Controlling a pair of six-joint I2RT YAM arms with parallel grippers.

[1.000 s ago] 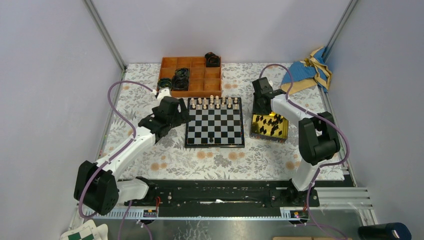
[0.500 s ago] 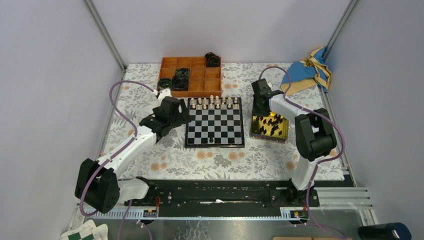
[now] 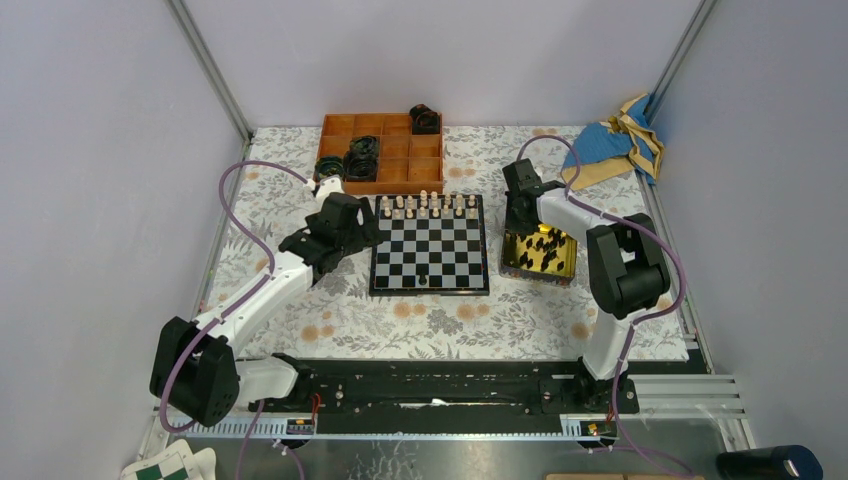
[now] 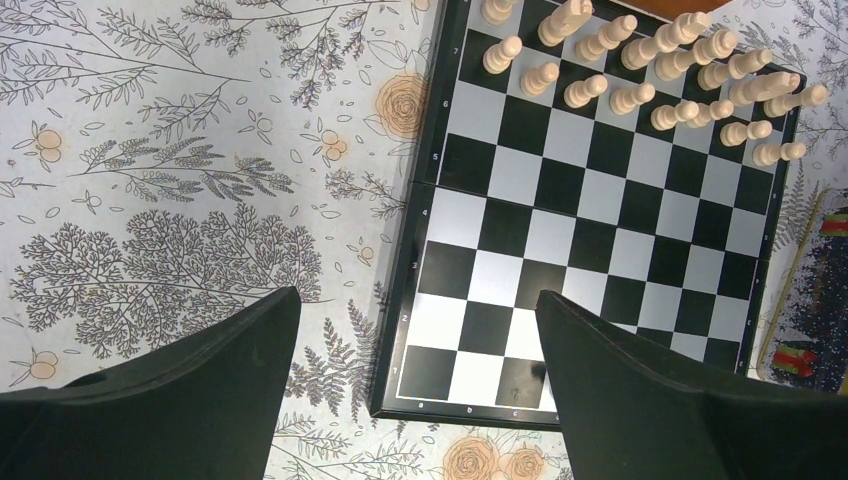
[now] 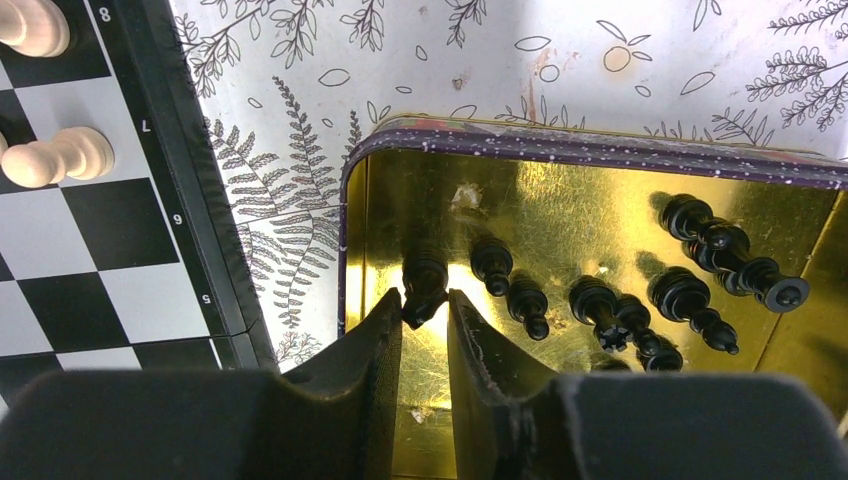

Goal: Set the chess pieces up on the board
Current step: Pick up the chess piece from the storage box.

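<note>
The board (image 3: 455, 262) lies mid-table, with cream chessmen (image 3: 428, 206) on its two far rows and one black chess piece (image 3: 424, 281) standing on its near row. Several more black chess pieces (image 5: 690, 295) lie in a gold tin (image 5: 600, 150) right of the board. My right gripper (image 5: 425, 300) reaches down into the tin's left end, its fingertips pinched on the head of a lying black piece (image 5: 424, 275). My left gripper (image 4: 415, 320) hangs open and empty beside the board's (image 4: 500, 230) left edge, toward its far half.
An orange compartment tray (image 3: 395, 172) with black coiled rings stands behind the board. A blue and tan cloth (image 3: 615, 140) lies at the back right. A green-and-white checkered sheet (image 3: 165, 467) shows at the bottom left. The tin (image 3: 512, 262) sits close to the board's right edge.
The right jaws have narrowed onto the black piece in the tin, and the right arm's elbow has shifted slightly left. The left arm has not moved.
</note>
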